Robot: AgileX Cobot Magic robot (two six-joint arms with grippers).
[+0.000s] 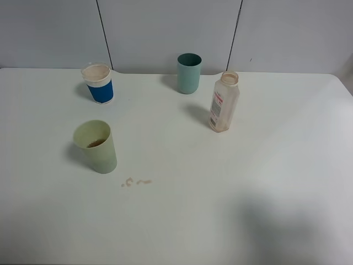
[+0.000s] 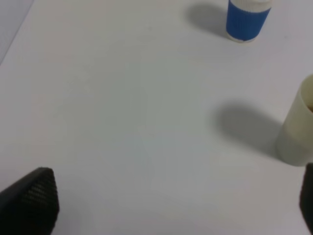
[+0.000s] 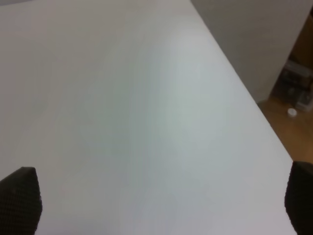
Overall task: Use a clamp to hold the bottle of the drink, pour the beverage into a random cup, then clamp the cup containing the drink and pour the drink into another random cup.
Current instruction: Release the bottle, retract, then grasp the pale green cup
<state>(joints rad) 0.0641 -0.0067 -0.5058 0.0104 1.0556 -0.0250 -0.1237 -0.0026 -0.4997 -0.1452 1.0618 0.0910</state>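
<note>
A teal cup (image 1: 189,73) stands upright near the back of the white table (image 1: 265,182), before grey wall panels (image 1: 165,27)

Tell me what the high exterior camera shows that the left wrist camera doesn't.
Only the high view: the tapered teal plastic cup, the small translucent plastic bottle with a red-and-white label, and small brown drips. Only the left wrist view: the open left claw, its black fingertips wide apart with nothing between them. Both: the short blue cup with a white rim band, the tall pale yellow-green plastic cup, and the white table.
</note>
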